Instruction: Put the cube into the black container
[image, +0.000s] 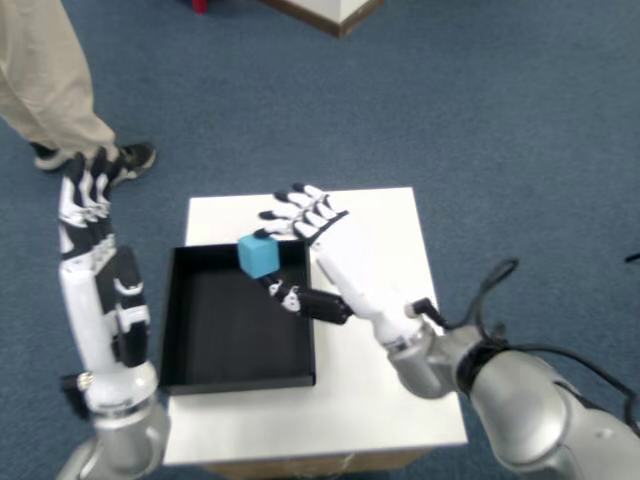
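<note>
A small blue cube (258, 255) is pinched between the thumb and fingers of my right hand (305, 240), which is about half open. The cube hangs above the far right part of the black container (175, 320), a shallow square tray on the white table (370, 400). The other fingers of that hand are spread. The left hand (85, 215) is raised flat beside the tray's left wall, holding nothing.
A person's legs and a dark shoe (125, 160) stand on the blue carpet beyond the table's far left corner. A wooden furniture corner (330, 12) shows at the top edge. A black cable (490, 290) loops by my right forearm.
</note>
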